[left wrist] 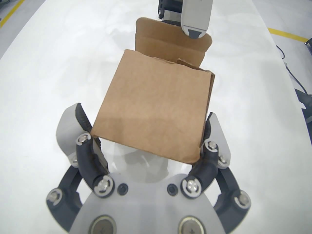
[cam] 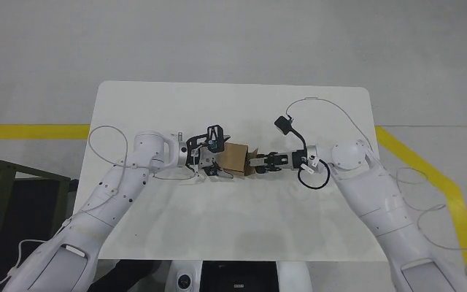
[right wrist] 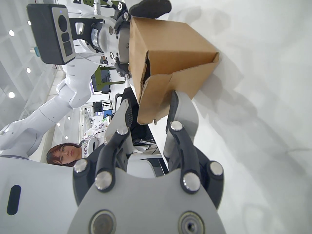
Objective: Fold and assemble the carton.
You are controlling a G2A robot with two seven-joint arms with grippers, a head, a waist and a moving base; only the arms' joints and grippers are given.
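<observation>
Your left gripper (left wrist: pixel 145 113) is nearest in its own wrist view. It is spread wide, with 2 fingers (left wrist: pixel 82 120) pressed on opposite sides of the near end of the carton (left wrist: pixel 156 103). Both pads touch at the end corners, so it has the carton gripped.

The carton is plain brown and is at about mid tabletop (cam: pixel 241 219), with its body squared up into a box shape. You can't tell whether it bears on the surface or hangs above it.

Past the body, the far end is open. 1 flap (left wrist: pixel 170 42) with rounded corners sticks out, pointing away from the left gripper.

Beyond that, your right gripper (right wrist: pixel 151 101) is at that flap. Its jaws are part open and straddle the flap's free edge. 1 finger (right wrist: pixel 179 108) lies against the flap's face and the other stands just off it, so there's no clamp on the flap.

In the top view the 2 arms come in from opposite sides, with the carton between them and the wrists roughly in 1 line.
</observation>
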